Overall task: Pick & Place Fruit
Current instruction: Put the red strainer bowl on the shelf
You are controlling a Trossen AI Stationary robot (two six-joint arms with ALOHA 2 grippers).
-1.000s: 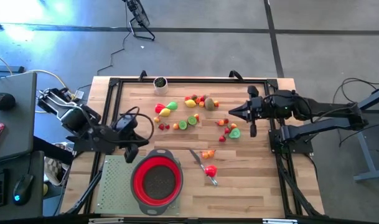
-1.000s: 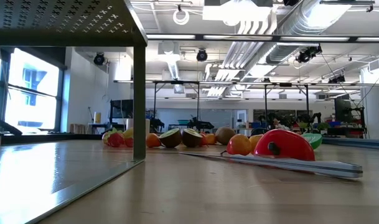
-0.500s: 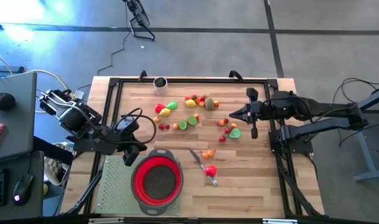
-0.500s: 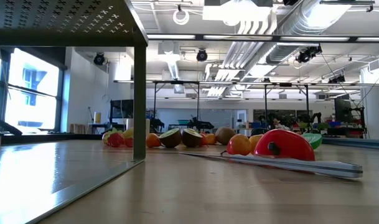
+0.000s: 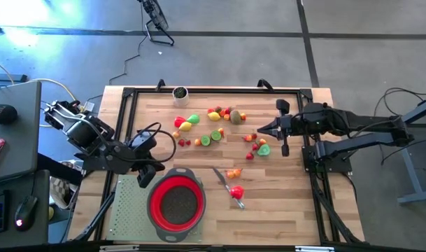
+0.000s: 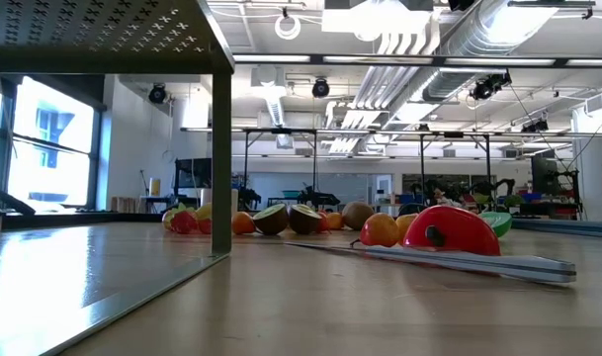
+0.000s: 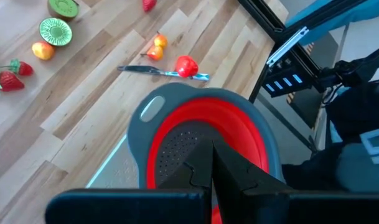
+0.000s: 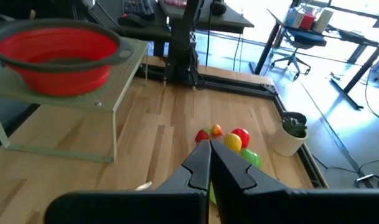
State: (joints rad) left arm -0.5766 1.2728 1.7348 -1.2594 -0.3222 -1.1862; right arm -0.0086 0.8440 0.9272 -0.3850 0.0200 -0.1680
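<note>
Several small toy fruits point(image 5: 216, 117) lie scattered on the wooden table's far middle, also seen in the low view point(image 6: 286, 219). A few more point(image 5: 259, 145) lie just in front of my right gripper point(image 5: 260, 129), which is shut point(image 8: 209, 154) and points toward the table's left. A red fruit point(image 5: 236, 191) rests beside the grey knife point(image 5: 222, 176). My left gripper point(image 5: 147, 179) is shut point(image 7: 211, 163). It hovers over the left rim of the red strainer point(image 7: 177, 140), touching nothing.
The red strainer point(image 5: 176, 203) sits on a pale green perforated stand point(image 8: 77, 102) at the near left. A white cup point(image 5: 179, 93) stands at the far edge. A black frame point(image 5: 317, 168) borders the table. Bare wood lies at the near right.
My left gripper has tipped and turned slightly above the strainer's left rim. Both grippers stay shut, and no fruit has moved.
</note>
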